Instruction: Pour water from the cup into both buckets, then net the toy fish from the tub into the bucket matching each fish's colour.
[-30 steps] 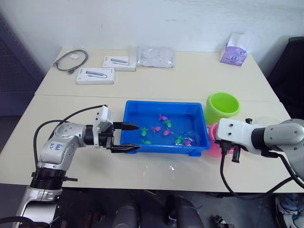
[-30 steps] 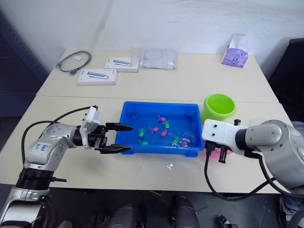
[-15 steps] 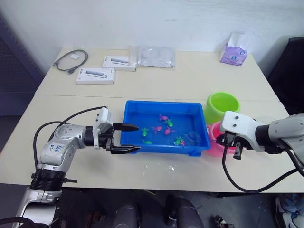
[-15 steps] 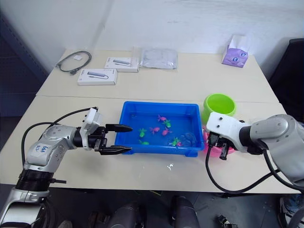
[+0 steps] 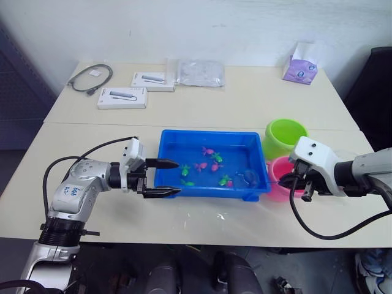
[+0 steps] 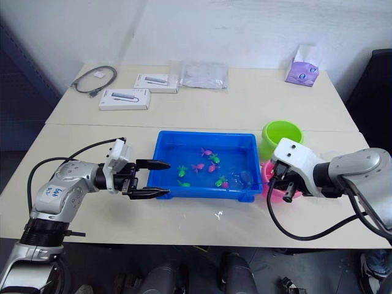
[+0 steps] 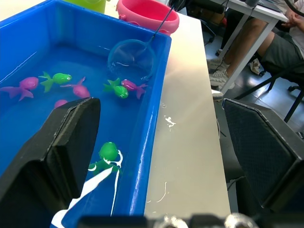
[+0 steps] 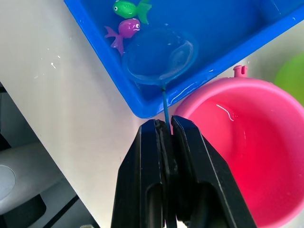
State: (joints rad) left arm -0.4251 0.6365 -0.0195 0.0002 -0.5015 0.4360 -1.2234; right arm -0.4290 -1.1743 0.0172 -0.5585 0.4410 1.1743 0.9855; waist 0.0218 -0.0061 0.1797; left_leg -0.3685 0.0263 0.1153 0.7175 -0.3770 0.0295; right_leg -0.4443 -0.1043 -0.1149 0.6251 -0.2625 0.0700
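The blue tub [image 5: 184, 138] sits mid-table, holding water and several green and pink toy fish [image 5: 211, 164]. My left gripper [image 5: 166, 177] is open and straddles the tub's front left corner, one finger over the water and one outside. The right gripper [image 8: 166, 129] is shut on the net's thin handle beside the tub's right end. The net ring [image 8: 159, 55] lies in the water at the right front corner, next to a green fish [image 8: 128, 7] and a pink fish [image 8: 124, 29]. The pink bucket [image 5: 278, 168] holds water and stands under that gripper. Behind it is the green bucket [image 5: 286, 136].
Two white boxes [image 5: 121, 98], a coiled cable [image 5: 92, 78] and a clear bag [image 5: 195, 72] lie at the back. A purple tissue pack [image 5: 300, 67] is back right. Water drops [image 5: 220, 215] mark the table before the tub. A seated person's legs [image 7: 266, 47] are beyond the table.
My right gripper has turned in place, still holding the net, whose ring stays in the tub's right front corner. The left gripper has not moved.
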